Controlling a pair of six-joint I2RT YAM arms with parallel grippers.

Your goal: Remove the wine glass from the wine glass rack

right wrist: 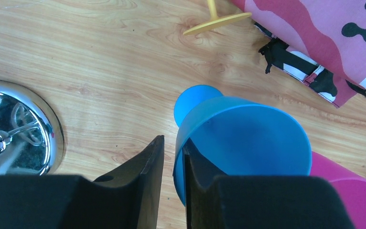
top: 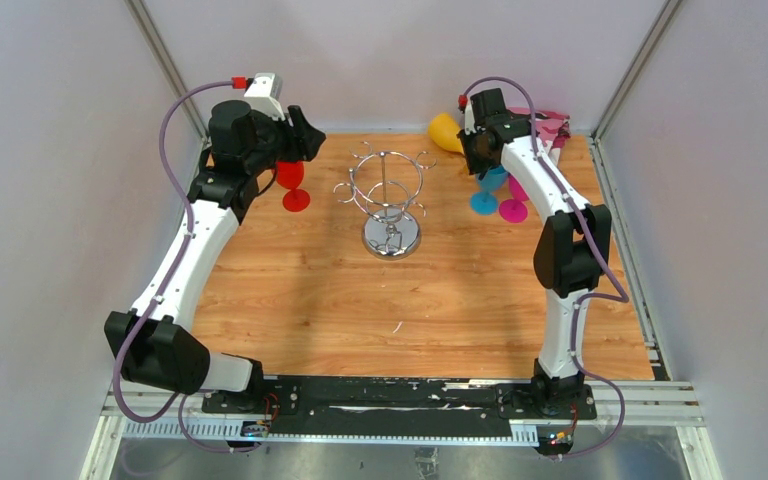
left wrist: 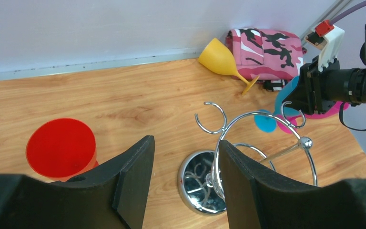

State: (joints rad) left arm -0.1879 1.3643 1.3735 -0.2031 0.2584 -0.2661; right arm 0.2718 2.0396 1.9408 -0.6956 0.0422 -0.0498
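Note:
The chrome wine glass rack (top: 390, 205) stands mid-table, and I see no glass on its hooks. It also shows in the left wrist view (left wrist: 195, 181) and its base shows in the right wrist view (right wrist: 19, 129). A red wine glass (top: 293, 185) stands upright left of it. My left gripper (top: 310, 140) is open and empty just above and beside the red glass (left wrist: 61, 148). My right gripper (right wrist: 173, 143) straddles the rim of an upright blue wine glass (right wrist: 248, 138), one finger inside the bowl. The jaws are narrowly open, with a gap at the outer finger.
A magenta wine glass (top: 513, 205) stands right of the blue one (top: 485, 195). A yellow wine glass (top: 446, 132) lies on its side at the back by a pink camouflage cloth (top: 550, 125). White walls and metal posts enclose the table.

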